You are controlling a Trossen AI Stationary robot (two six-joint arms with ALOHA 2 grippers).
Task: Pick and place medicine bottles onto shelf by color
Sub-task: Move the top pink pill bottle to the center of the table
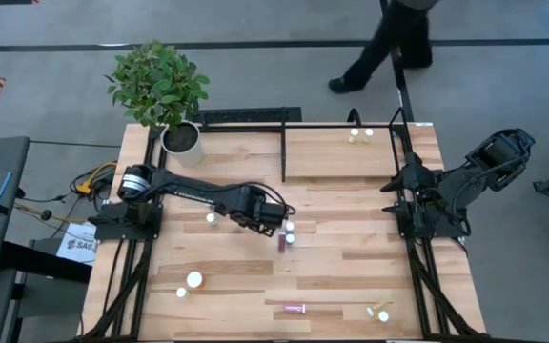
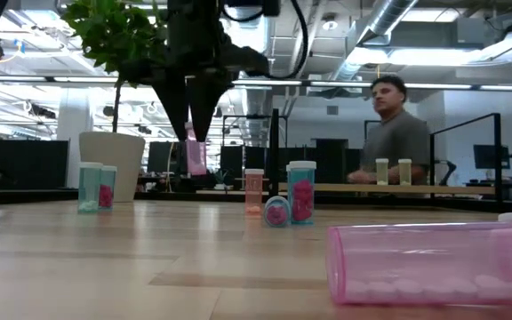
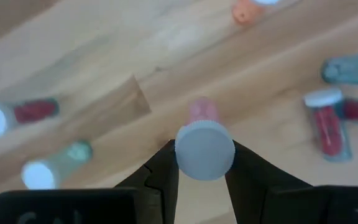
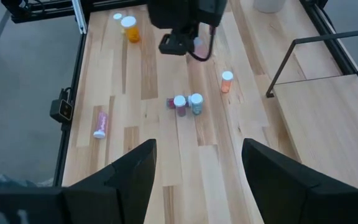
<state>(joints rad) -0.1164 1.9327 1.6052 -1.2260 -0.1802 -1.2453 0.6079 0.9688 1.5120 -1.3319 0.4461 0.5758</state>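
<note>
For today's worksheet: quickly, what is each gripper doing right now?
Left gripper: shut on a pink bottle, lifted above the table.
Right gripper: open, empty.

Shelf: black-framed light-wood shelf (image 1: pixel 351 152) at table's far right corner.
Pot: white plant pot (image 1: pixel 181 138) at far left corner.

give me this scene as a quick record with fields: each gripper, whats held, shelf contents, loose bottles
left gripper: shut on a pink bottle by its white cap, lifted above mid-table
right gripper: open, empty, parked at the table's right edge
shelf: two pale yellow bottles at its far edge, rest bare
under left gripper: small cluster of bottles, one lying on its side
near edge: pink bottle on its side, yellowish bottle lying down
background: a person behind the table
</note>
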